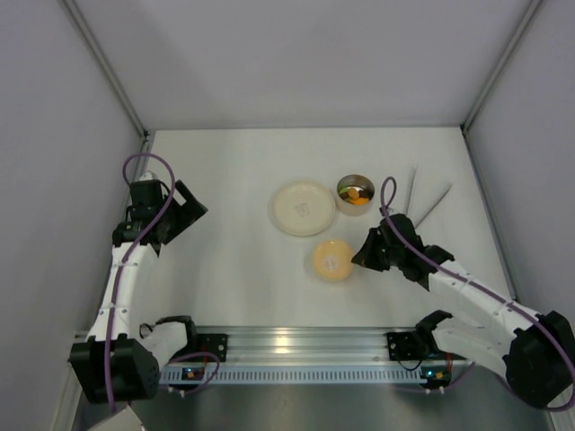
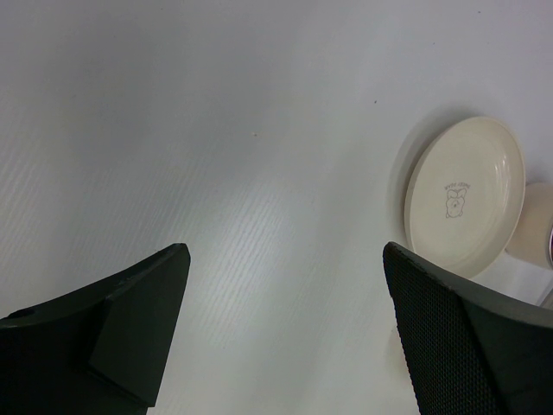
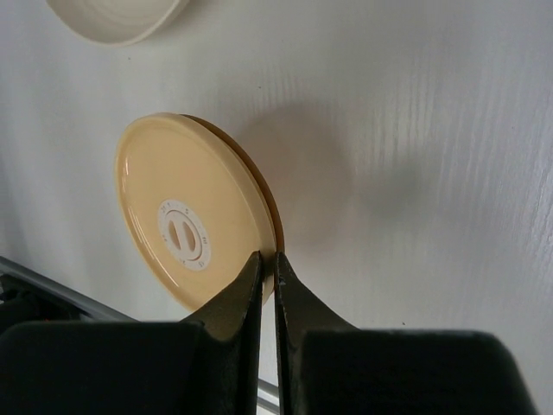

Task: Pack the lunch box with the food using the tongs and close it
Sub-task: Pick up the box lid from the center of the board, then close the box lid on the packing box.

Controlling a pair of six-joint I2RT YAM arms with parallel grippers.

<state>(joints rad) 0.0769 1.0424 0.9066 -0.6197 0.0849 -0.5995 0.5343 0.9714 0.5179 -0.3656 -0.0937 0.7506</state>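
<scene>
Tan lid point(image 3: 186, 233) with white centre disc, cream plate point(image 2: 462, 194) with faint grey motif, orange and green food point(image 1: 358, 197), white surface point(image 1: 225, 269)

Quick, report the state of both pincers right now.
Left pincer: open, holding nothing.
Right pincer: closed on the rim of the tan lid.
</scene>
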